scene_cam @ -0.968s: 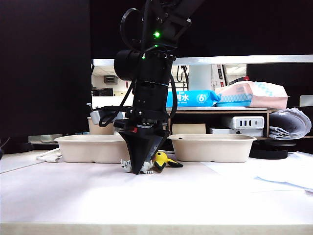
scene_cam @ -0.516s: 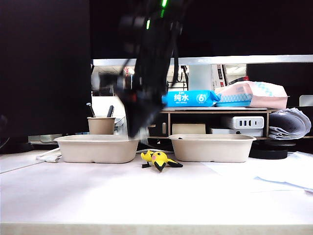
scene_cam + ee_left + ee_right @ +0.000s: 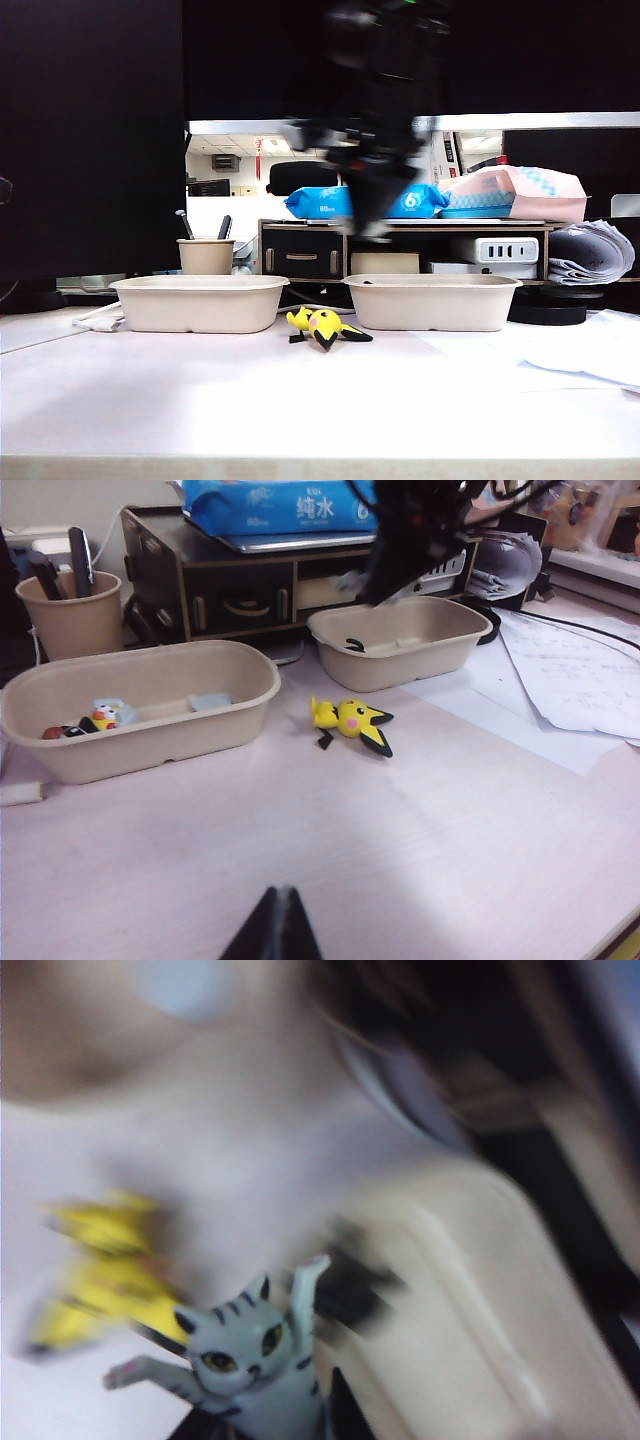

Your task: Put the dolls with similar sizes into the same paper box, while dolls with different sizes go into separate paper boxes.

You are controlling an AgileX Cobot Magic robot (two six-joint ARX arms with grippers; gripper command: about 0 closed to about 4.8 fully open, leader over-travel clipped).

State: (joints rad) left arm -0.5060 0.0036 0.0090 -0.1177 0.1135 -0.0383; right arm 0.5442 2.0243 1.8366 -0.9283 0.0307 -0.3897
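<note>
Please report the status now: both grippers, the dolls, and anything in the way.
Right gripper shut on striped cat doll, high above right paper box. Left gripper shut, high over table. Yellow doll lies between boxes. Path clear.

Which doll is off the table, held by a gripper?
The grey striped cat doll, held by the right gripper near the right box. The yellow doll lies on the table between the boxes.

Mouse doll (image 3: 326, 327) on table (image 3: 300, 410) btwn left box (image 3: 198, 303) & right box (image 3: 432, 301); cup (image 3: 206, 256) behind left box.
</note>
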